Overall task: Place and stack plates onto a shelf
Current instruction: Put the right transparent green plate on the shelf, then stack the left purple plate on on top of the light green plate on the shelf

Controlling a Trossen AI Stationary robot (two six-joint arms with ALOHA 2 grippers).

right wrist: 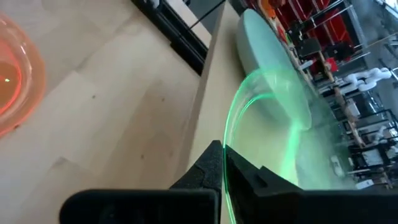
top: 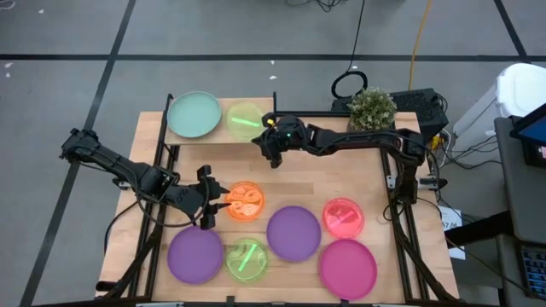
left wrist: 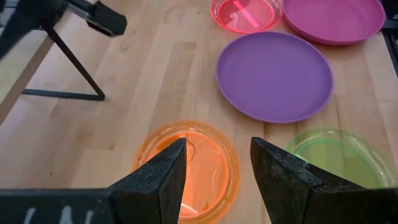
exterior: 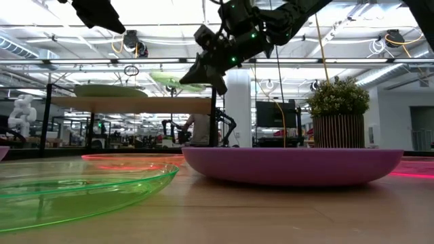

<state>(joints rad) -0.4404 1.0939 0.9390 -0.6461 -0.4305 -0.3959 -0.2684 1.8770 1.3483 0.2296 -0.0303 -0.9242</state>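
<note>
Shelf (top: 213, 136) carries the pale teal plate (top: 194, 114), beside which your right gripper (top: 266, 128) clamps a green plate (top: 244, 119) by its rim. Your left gripper (top: 220, 200), fingers apart, hovers at the orange plate (top: 246, 202) on the table (top: 341, 175).

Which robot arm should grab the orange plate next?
Probably the left. Its open left gripper hovers right beside the orange plate, while the right gripper is busy, shut on the green plate at the shelf.
</note>
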